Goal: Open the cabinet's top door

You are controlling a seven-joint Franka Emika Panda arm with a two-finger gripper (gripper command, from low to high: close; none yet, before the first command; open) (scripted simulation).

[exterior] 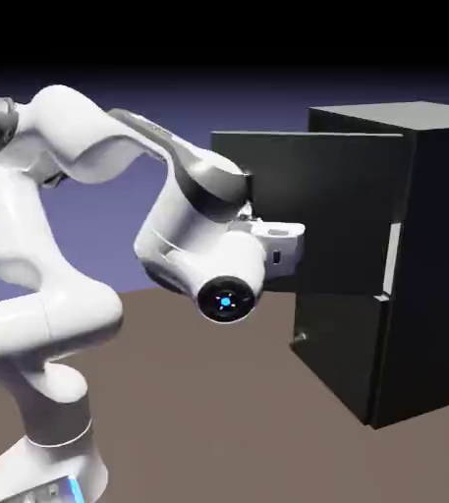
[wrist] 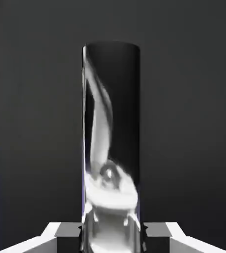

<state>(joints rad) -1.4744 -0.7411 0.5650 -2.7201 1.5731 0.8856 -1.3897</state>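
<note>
The dark cabinet (exterior: 436, 246) stands at the exterior view's right. Its top door (exterior: 351, 192) is swung out from the cabinet front, with its free edge pointing left toward the arm. My gripper (exterior: 279, 234) is pressed against the door's face, and the hand hides its fingertips in this view. In the hand view a shiny silver bar handle (wrist: 112, 123) stands upright against the dark door panel (wrist: 189, 99). It runs down between my two grey fingertips (wrist: 60, 231). My gripper (wrist: 112, 233) is shut on this handle.
The lower door (exterior: 334, 354) lies flush with the cabinet front, with a small metal handle (exterior: 300, 338) at its left edge. The brown table (exterior: 218, 422) runs under the arm and the cabinet. My white arm (exterior: 61, 295) bends up from the lower left.
</note>
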